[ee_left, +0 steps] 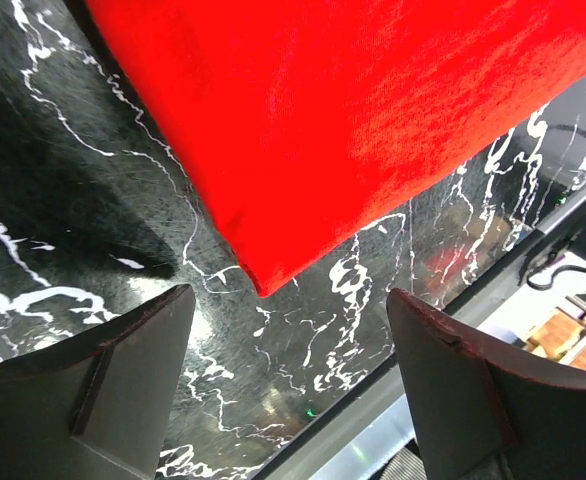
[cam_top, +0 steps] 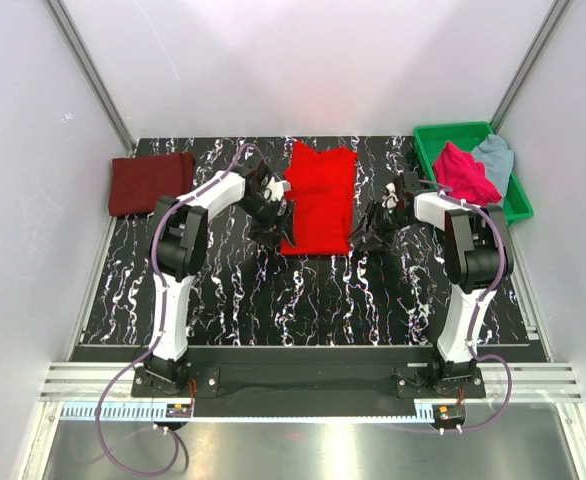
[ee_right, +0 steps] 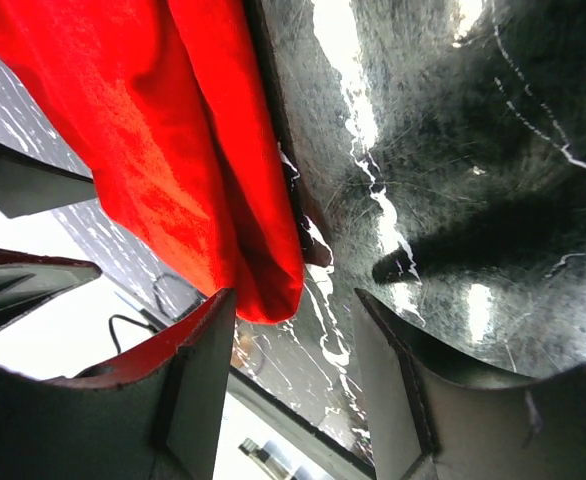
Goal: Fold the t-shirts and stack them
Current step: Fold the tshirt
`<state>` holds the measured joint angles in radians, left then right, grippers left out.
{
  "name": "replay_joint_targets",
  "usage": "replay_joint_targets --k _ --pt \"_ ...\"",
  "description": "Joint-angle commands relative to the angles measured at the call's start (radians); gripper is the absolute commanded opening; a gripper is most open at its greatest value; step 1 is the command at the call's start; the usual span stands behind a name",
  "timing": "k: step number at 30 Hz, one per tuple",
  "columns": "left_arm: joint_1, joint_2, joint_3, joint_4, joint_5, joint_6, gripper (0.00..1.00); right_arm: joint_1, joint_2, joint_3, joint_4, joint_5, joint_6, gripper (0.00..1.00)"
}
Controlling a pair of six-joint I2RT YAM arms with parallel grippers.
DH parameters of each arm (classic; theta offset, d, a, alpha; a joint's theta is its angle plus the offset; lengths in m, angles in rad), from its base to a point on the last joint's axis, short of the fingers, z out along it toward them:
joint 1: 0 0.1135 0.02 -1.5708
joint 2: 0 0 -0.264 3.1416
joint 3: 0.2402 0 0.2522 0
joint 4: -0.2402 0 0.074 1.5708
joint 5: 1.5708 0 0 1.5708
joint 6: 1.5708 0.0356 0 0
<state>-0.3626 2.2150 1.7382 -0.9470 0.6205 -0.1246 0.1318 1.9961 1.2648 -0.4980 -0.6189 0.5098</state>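
A bright red t-shirt [cam_top: 320,200] lies folded into a long strip in the middle of the black marbled table [cam_top: 273,290]. My left gripper [cam_top: 271,203] sits at the strip's left edge, and my right gripper [cam_top: 378,222] is close to its right edge. In the left wrist view the red t-shirt [ee_left: 353,120] ends in a corner just ahead of my open left gripper [ee_left: 291,335], with nothing between the fingers. In the right wrist view a folded corner of the red t-shirt [ee_right: 173,170] reaches the mouth of my open right gripper [ee_right: 298,335], ungripped.
A dark maroon t-shirt [cam_top: 151,183] lies folded at the back left. A green tray [cam_top: 451,132] at the back right holds a magenta-pink t-shirt [cam_top: 465,172] and a pale grey-blue t-shirt [cam_top: 495,155]. White walls close in the table on three sides.
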Motion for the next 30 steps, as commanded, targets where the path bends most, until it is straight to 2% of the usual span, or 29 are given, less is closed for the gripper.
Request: replay_joint_targets --k 1,19,30 --pt "-0.007 0.006 -0.012 0.027 0.059 -0.033 0.82 0.006 -0.034 -0.016 0.070 -0.056 0.052 0.57" --pt "-0.038 0.075 0.007 0.054 0.107 -0.072 0.72 0.121 0.038 0.031 0.108 -0.100 0.079 0.57" --pt "-0.038 0.063 -0.002 0.045 0.093 -0.070 0.68 0.109 -0.016 0.010 -0.007 -0.065 0.018 0.56"
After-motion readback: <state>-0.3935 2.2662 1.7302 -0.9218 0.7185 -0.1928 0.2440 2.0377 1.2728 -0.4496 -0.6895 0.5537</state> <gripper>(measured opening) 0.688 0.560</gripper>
